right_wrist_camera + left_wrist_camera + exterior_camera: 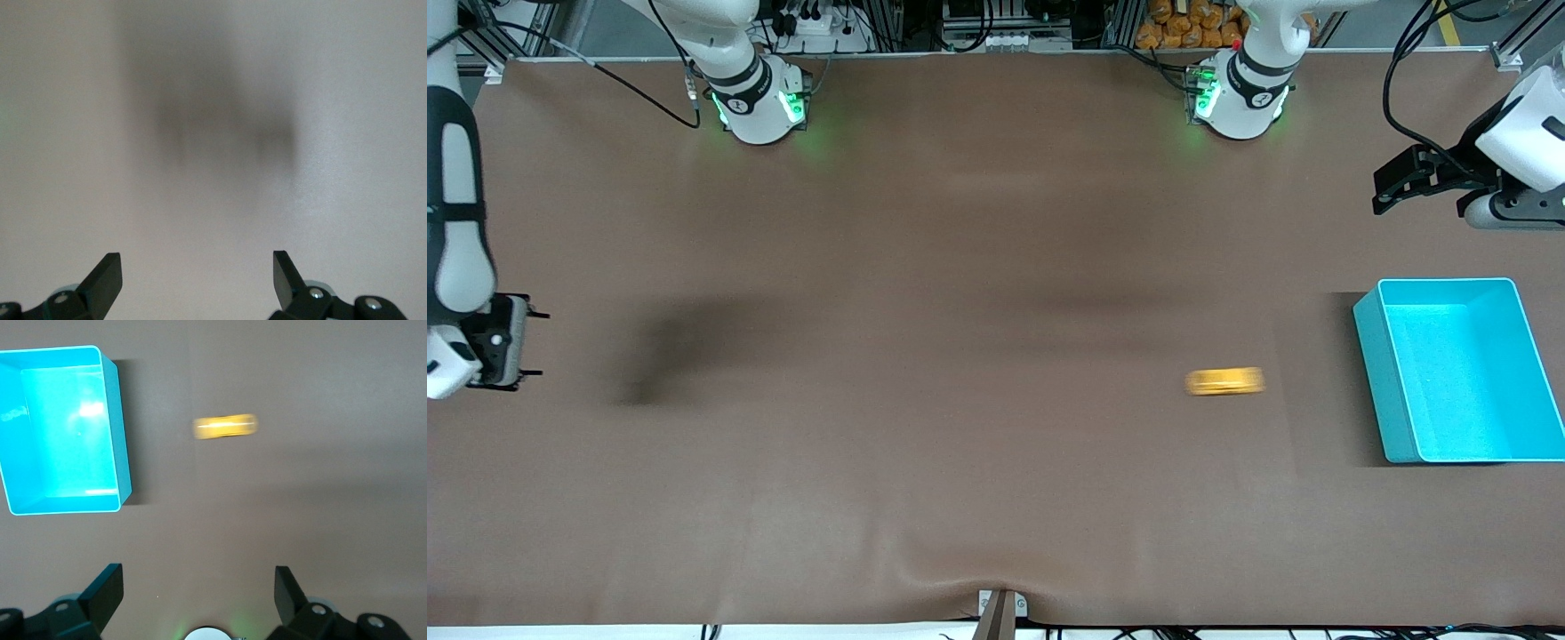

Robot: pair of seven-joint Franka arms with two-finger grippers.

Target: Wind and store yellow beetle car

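Observation:
The yellow beetle car (1224, 381) shows as a blurred yellow streak on the brown table, beside the teal bin (1371, 364) and apart from it, toward the left arm's end. It also shows in the left wrist view (225, 427), next to the bin (118, 420), which holds nothing. My left gripper (1380, 197) is open and empty, up over the table's left-arm end, farther from the front camera than the bin. My right gripper (537, 344) is open and empty over the table's right-arm end; its wrist view shows only bare table between the fingertips (107, 273).
The table (925, 267) is a brown mat. The arms' bases (760, 102) stand along its edge farthest from the front camera. A small clamp (1000, 609) sits at the mat's near edge.

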